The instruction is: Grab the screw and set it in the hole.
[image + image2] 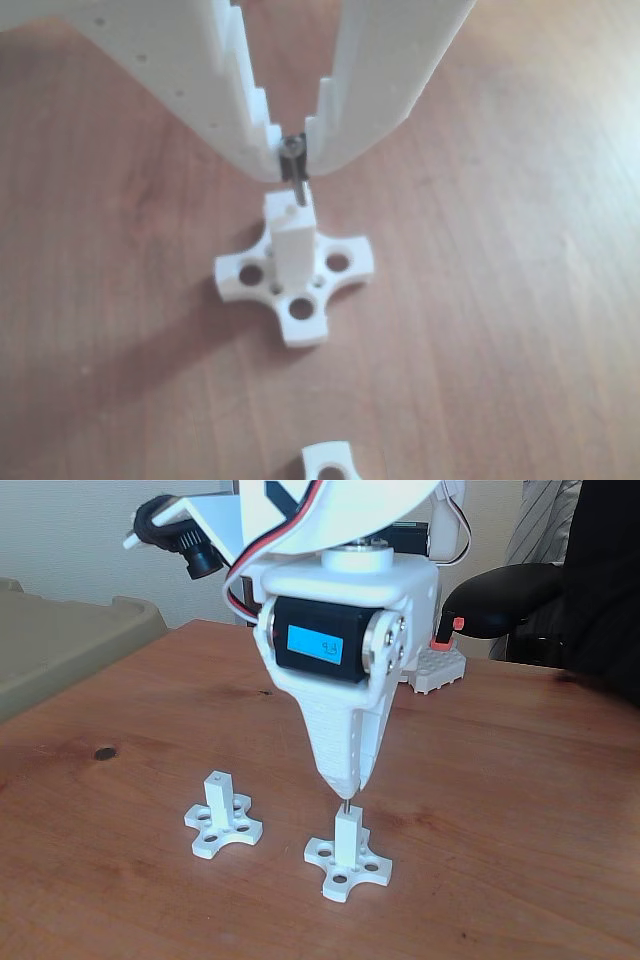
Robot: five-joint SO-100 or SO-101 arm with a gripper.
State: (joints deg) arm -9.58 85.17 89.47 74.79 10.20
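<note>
Insertion is underway: gripper (293, 150) jaws pinch the screw (296, 185) by its head, tip just beside the hole (301, 211) of the right post (347, 838); next, alignment, descent, then release.

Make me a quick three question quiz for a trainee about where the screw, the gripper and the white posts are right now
1. True or false: the gripper is shut on the screw.
2. In the fixed view, which post does the screw hang over: A the left one, B the right one?
3. Fill in: the screw's tip is at the top face of the post, where the ____ is.

Key
1. True. The fingertips pinch its head, shaft pointing down.
2. B. The other post stands apart to the left on the table.
3. Hole. The tip is not yet in it.
</note>
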